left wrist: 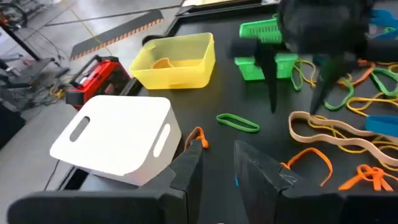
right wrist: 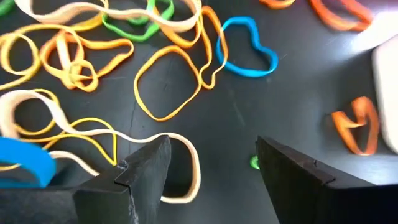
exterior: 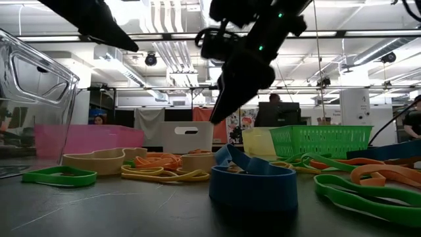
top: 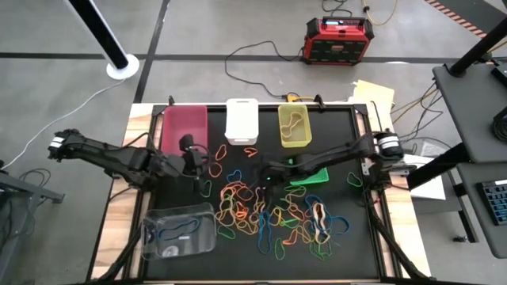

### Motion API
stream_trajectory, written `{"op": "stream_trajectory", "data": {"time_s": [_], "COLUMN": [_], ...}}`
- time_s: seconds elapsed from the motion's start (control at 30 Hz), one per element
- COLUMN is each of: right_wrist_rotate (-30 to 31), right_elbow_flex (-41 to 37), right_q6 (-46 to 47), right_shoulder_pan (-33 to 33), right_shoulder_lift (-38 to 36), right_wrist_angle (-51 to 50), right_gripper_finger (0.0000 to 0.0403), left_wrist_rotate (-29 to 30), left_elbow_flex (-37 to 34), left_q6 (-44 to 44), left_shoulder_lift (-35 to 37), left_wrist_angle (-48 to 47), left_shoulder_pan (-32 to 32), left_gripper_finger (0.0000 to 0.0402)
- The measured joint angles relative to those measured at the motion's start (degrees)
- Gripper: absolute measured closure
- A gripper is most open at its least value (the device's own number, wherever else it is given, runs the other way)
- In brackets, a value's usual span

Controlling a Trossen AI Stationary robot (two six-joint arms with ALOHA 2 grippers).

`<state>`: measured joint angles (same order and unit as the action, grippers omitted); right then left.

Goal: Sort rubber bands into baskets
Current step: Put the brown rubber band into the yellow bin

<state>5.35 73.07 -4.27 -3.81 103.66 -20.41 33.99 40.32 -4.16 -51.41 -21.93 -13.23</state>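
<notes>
Many rubber bands (top: 261,210) in orange, yellow, green, blue and cream lie loose on the black mat. My right gripper (right wrist: 214,162) hangs open above them, with a cream band (right wrist: 180,155) and a yellow band (right wrist: 168,81) below it. In the low view it (exterior: 220,108) points down, clear of the mat. My left gripper (left wrist: 217,168) is raised near the white basket (left wrist: 118,140). A narrow gap shows between its fingers, and an orange band (left wrist: 198,138) lies just beyond one fingertip. Pink (top: 184,127), white (top: 242,120) and yellow (top: 295,125) baskets stand along the far edge.
The green mesh basket (top: 310,176) stands partly under my right arm. The clear basket (top: 178,229), near the front left, holds a blue band. A red-black box (top: 339,39) and cables lie on the floor beyond the table. Bare mat shows at the near left and far right.
</notes>
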Motion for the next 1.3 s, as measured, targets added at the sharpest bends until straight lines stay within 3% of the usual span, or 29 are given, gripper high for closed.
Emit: {"op": "stream_trajectory", "data": {"time_s": [0.2, 0.63, 0.8, 1.07, 1.3], "right_wrist_rotate": [-4.4, -4.4, -4.7, -4.4, -4.3], "right_elbow_flex": [2.2, 1.9, 2.0, 2.0, 2.4], "right_q6": [0.5, -0.6, -1.6, -2.5, -3.2], "right_shoulder_pan": [0.7, 1.4, 1.5, 1.5, 1.5], "right_shoulder_lift": [4.5, 7.4, 8.4, 8.1, 4.2], "right_wrist_angle": [-0.5, -2.8, -2.4, -2.5, -3.2], "right_gripper_finger": [0.017, 0.0178, 0.0228, 0.0376, 0.0393], "left_wrist_rotate": [0.0, 0.0, 0.0, -0.1, -0.1], "left_elbow_flex": [-0.4, -0.4, -0.4, -0.4, -0.4], "left_q6": [0.0, -0.9, -1.1, -1.5, -2.6], "left_shoulder_lift": [0.0, 0.0, -0.1, -0.3, -0.7], "left_wrist_angle": [-0.1, 0.0, 0.0, 0.0, 0.1], "left_shoulder_pan": [0.0, -0.1, -0.1, -0.1, 0.0], "left_gripper_finger": [0.0325, 0.0325, 0.0325, 0.0325, 0.0325]}}
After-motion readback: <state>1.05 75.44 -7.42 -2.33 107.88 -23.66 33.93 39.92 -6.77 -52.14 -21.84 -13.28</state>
